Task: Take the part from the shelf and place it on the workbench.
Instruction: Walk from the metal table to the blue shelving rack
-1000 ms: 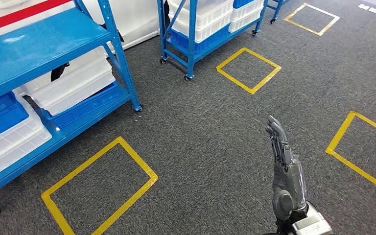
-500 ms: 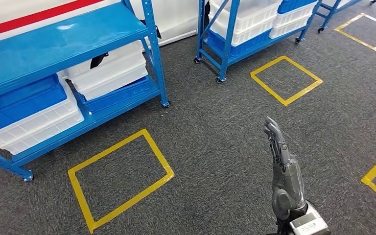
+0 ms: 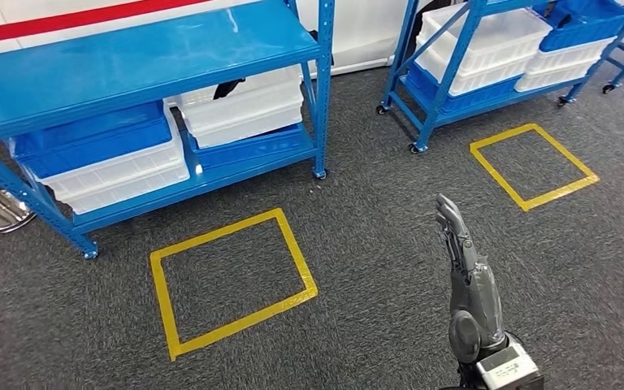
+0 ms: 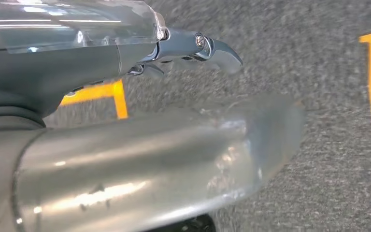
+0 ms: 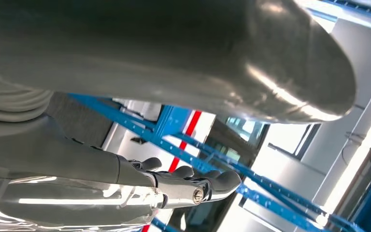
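You see the blue shelf [image 3: 142, 61] far left of your raised right hand [image 3: 465, 268], fingers straight, holding nothing; left hand [image 4: 193, 46] also empty, hanging low

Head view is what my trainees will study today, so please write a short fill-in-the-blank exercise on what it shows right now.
1. The right hand is raised with its fingers straight and holds ____.
2. The square taped on the carpet before the near shelf is ____ in colour.
3. On the near shelf's lower level, the white bins rest on a ____ bin.
4. The frame of the far shelf is painted ____.

Missing words: nothing; yellow; blue; blue
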